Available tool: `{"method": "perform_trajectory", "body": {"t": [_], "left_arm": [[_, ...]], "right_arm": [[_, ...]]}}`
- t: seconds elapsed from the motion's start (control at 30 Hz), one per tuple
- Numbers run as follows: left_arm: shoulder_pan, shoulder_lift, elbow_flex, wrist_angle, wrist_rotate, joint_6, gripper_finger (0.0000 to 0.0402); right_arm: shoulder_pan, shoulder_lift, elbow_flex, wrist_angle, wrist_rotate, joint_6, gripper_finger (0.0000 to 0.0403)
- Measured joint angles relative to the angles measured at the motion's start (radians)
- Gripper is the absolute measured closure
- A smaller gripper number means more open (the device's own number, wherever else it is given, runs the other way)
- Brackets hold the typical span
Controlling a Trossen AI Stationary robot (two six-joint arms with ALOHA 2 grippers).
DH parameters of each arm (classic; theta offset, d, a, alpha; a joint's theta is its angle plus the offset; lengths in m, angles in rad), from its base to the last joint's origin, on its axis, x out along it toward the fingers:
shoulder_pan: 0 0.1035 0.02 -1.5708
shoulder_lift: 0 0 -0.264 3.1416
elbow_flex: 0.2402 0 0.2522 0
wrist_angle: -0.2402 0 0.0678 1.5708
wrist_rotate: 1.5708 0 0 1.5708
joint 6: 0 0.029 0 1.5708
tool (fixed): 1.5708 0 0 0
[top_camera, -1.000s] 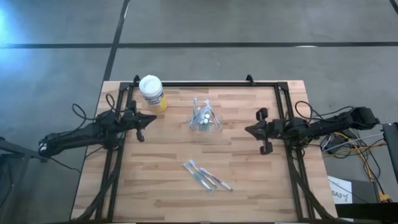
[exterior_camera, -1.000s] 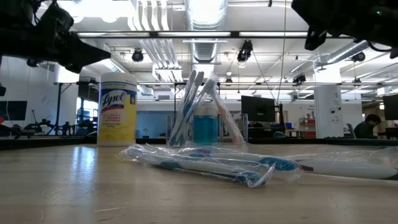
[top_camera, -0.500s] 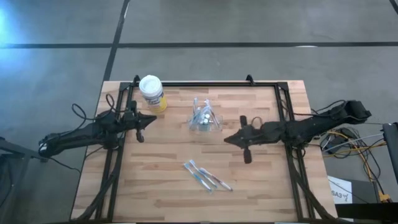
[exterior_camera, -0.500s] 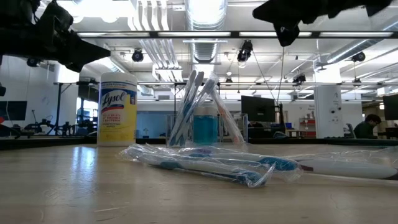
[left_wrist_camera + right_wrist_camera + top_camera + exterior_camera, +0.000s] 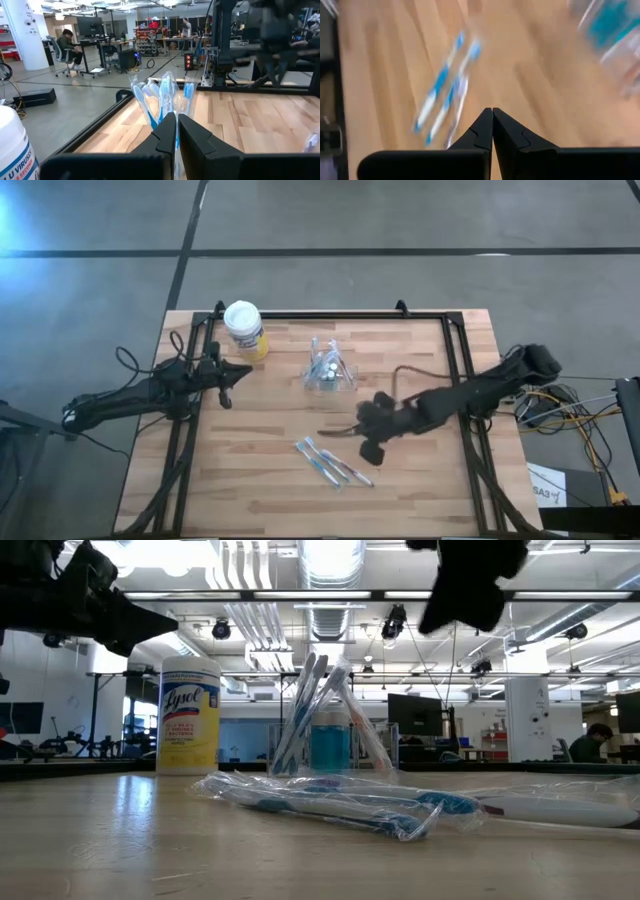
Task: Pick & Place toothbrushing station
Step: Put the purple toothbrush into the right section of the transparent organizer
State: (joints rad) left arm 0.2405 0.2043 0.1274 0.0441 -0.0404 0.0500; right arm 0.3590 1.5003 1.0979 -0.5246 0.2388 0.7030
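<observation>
High view shows the right gripper (image 5: 372,428), fingers together, has swung from the table's right edge toward the loose toothbrushes (image 5: 333,461), probably to pick one.

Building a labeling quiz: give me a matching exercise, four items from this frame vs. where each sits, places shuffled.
Things:
1. Lysol canister
2. clear holder of toothbrushes
3. wrapped toothbrushes
4. right gripper

Places:
A. lying flat near the table's front edge
B. above the table between the holder and the loose brushes, fingers shut
C. back left corner of the table
D. standing mid-table toward the back

Pairs: 1-C, 2-D, 3-A, 4-B
</observation>
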Motion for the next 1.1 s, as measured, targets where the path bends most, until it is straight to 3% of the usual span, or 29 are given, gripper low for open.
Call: {"method": "perform_trajectory", "body": {"t": [0.23,0.43,0.67,0.87,1.1], "left_arm": [[0.0,0.0,-0.001,0.001,0.005,-0.047,0.0383],[0.0,0.0,-0.001,0.0,0.025,-0.078,0.0378],[0.0,0.0,-0.001,0.0,0.047,-0.095,0.0378],[0.0,0.0,-0.001,-0.002,0.07,-0.112,0.0383],[0.0,0.0,-0.001,-0.019,0.076,-0.123,0.0379]], "right_arm": [[0.041,0.265,0.163,-0.078,-0.207,0.057,0.0338],[0.056,0.431,0.294,-0.172,-0.222,0.042,0.0251],[0.056,0.5,0.338,-0.232,-0.281,0.046,0.0175],[0.056,0.52,0.311,-0.226,-0.302,0.041,0.0157],[0.055,0.52,0.264,-0.215,-0.294,0.038,0.0187]]}}
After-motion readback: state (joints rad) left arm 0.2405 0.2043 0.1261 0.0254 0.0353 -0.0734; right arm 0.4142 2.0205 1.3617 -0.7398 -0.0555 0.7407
